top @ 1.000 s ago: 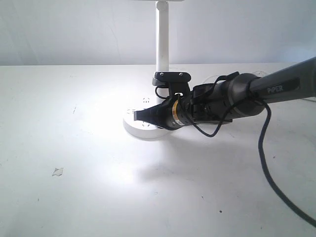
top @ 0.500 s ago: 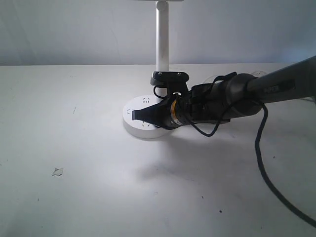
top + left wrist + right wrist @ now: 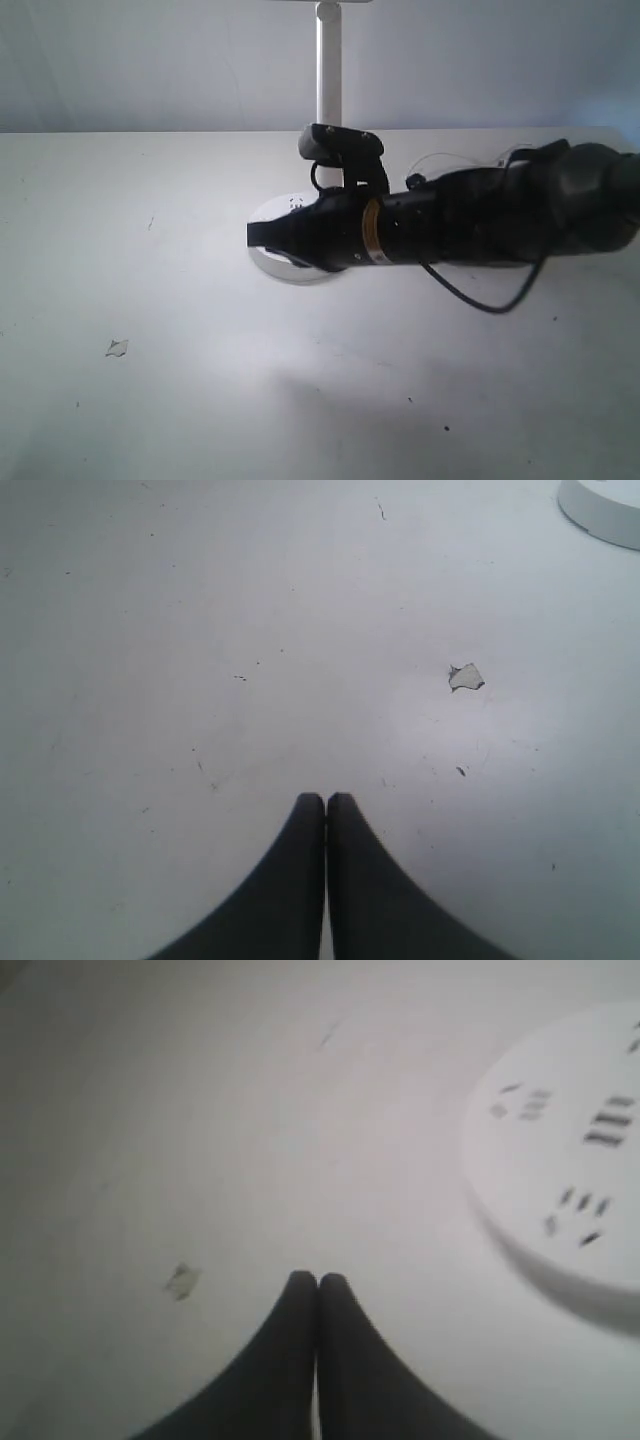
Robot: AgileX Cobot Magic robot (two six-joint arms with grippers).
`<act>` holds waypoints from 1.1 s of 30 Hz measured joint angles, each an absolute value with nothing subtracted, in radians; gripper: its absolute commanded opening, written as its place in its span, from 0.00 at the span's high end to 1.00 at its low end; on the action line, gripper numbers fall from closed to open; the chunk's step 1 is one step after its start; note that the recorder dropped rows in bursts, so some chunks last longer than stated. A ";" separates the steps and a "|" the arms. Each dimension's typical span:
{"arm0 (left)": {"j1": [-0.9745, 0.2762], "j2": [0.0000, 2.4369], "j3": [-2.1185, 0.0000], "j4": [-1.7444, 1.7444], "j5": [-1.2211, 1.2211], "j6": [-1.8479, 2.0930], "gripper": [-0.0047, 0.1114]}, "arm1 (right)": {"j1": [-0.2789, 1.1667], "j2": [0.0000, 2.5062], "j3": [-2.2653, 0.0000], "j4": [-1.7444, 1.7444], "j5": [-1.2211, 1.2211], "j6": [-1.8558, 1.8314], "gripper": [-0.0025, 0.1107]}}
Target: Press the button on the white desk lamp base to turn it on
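The white desk lamp base (image 3: 283,268) lies at the table's middle, its slim white post (image 3: 327,70) rising behind it. My right gripper (image 3: 251,233) is shut on nothing and hangs above the base's left edge, hiding most of the disc. In the right wrist view the base (image 3: 560,1160) shows blurred socket holes, off to one side of the shut fingertips (image 3: 318,1280). I cannot make out the button in any view. My left gripper (image 3: 325,798) is shut over bare table, with the base's rim (image 3: 610,510) in a far corner of the left wrist view.
A small torn scrap (image 3: 117,348) lies on the white table (image 3: 150,400) at the front left; it also shows as the scrap (image 3: 466,677) and the scrap (image 3: 182,1280). A black cable (image 3: 490,300) droops under the right arm. A pale wall stands behind.
The right gripper has lifted off the base and shifted slightly left, the arm rising toward the camera. The bright pool of light on the table has faded.
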State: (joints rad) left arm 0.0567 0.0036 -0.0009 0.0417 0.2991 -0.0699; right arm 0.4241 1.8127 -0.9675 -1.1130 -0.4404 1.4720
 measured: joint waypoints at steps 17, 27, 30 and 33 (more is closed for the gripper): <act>0.057 0.004 -0.001 0.042 0.299 -0.070 0.96 | 0.441 1.181 -0.239 -0.759 -0.813 1.027 0.98; 0.057 0.004 -0.001 0.042 0.299 -0.070 0.96 | 0.441 0.501 -0.008 -0.357 -0.883 0.549 0.98; 0.057 0.004 -0.001 0.042 0.299 -0.070 0.96 | 0.441 0.303 -0.009 -0.258 -0.840 0.421 0.98; 0.057 0.004 -0.001 0.042 0.299 -0.070 0.96 | 0.441 0.130 -0.007 -0.137 -0.769 0.268 0.98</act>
State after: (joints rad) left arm 0.0567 0.0036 -0.0009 0.0417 0.2991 -0.0699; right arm 0.4409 0.1301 -0.0073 -0.1372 -0.7691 0.2683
